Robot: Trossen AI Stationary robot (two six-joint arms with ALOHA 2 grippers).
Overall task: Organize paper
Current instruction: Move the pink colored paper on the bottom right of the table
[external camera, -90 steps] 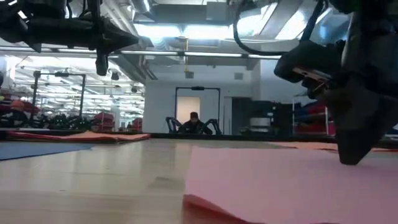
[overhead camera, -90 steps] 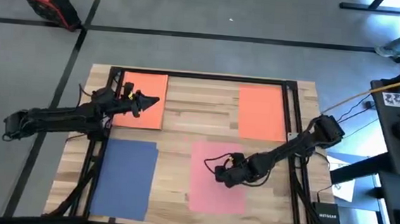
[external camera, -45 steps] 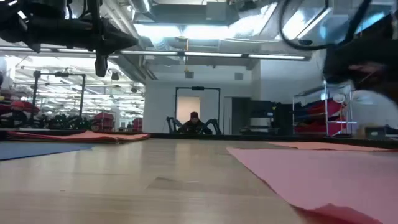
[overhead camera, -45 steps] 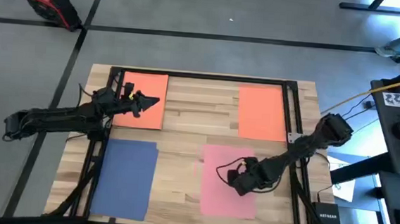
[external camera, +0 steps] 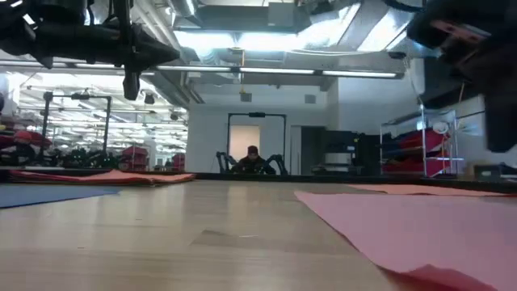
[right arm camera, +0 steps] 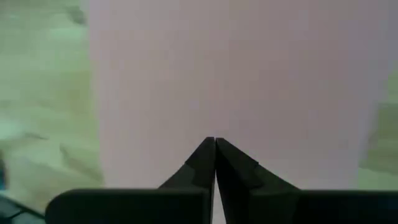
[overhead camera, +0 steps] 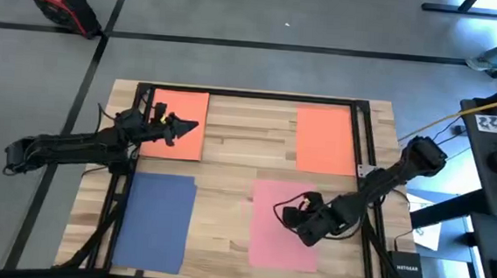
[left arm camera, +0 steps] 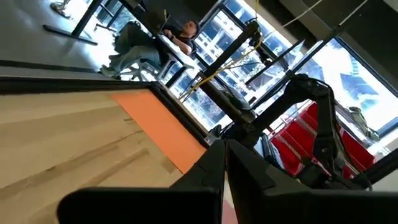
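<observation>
Four sheets of paper lie flat on your pale wooden surface (overhead camera: 247, 156), one near each corner. Nearest you sit the pink sheet (overhead camera: 282, 222) and the blue sheet (overhead camera: 155, 220), well apart, with bare wood between them. Your right hand (overhead camera: 289, 217) hangs over the pink sheet's middle, its fingers (right arm camera: 214, 158) pressed together with nothing between them; in the low view that sheet's near corner curls up slightly from the wood. Farther back lie two orange sheets: the left orange sheet (overhead camera: 179, 124) in the far-left corner and the right orange sheet (overhead camera: 326, 140) in the far-right. Your left hand (overhead camera: 190, 126) hovers above the left orange sheet, pointing toward the centre, fingertips clenched tip to tip and holding nothing. A black frame (overhead camera: 251, 95) runs along the surface's far edge and down both sides.

Beyond the surface, the low view shows a bright workshop with long ceiling lights (external camera: 242, 71), a doorway (external camera: 244, 139) in the back wall, and a person (external camera: 252, 160) seated in front of it. On the grey floor to the far left stands a red device (overhead camera: 52, 1).
</observation>
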